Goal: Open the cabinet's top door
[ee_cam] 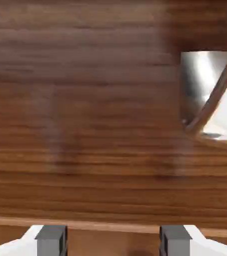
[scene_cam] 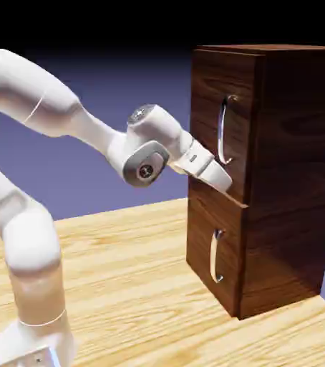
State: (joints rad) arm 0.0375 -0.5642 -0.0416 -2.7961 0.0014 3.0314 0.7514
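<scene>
Nearest in the exterior view, the white arm (scene_cam: 29, 272) rises from the wooden worktop (scene_cam: 122, 287) at the lower left, bends, and reaches down toward the right. Its tool (scene_cam: 221, 178) sits right up against the front of the cabinet (scene_cam: 294, 179), low on the top door (scene_cam: 207, 107), close to the seam above the shorter lower panel (scene_cam: 202, 236). In the hand view the two grey fingertips (ee_cam: 51, 239) stand well apart with only wood grain between them, so the tool is released and grasps nothing.

The door's long curved silver handle (scene_cam: 225, 129) lies above and just beside the tool; in the hand view it shows as a bright metal shape (ee_cam: 200, 85) off to the upper right, outside the gap between the fingers. The spread fingers are not yet lined up with that handle, so the hand probably needs to shift toward it before clenching. The door looks flush with the cabinet front, not yet opened. The lower panel's smaller handle (scene_cam: 214, 254) hangs untouched below.
</scene>
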